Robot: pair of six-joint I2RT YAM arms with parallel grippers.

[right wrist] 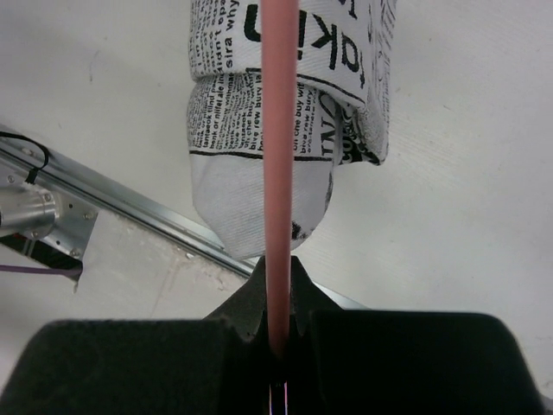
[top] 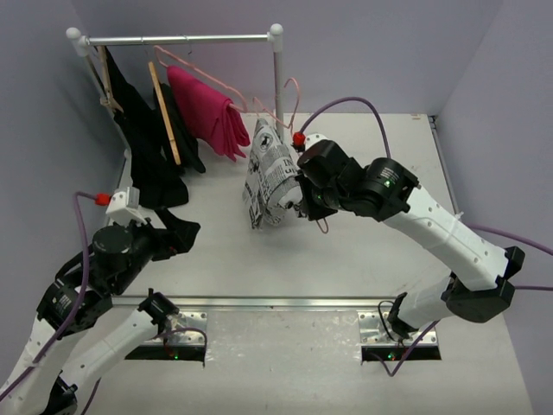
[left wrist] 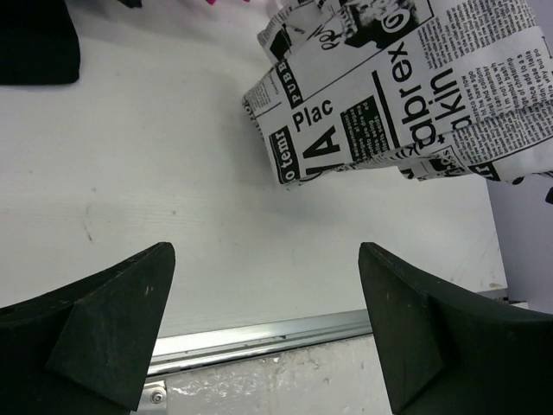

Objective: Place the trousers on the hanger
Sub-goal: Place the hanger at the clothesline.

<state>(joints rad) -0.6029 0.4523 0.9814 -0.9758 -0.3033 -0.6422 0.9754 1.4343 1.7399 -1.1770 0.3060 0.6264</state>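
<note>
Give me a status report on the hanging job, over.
Right tool shut on thin pink wire hanger. Left tool open, empty. White newspaper-print fabric trousers appear draped over that hanger. Nothing seen in the way.

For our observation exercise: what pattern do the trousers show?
The trousers are white with black newspaper print, clearest in the left wrist view.

White table [top: 380,251] — carries a clothes rack [top: 181,39]; on the rack, black garments [top: 151,177] hanging; opposite the rack, a metal rail [top: 285,302].
</note>
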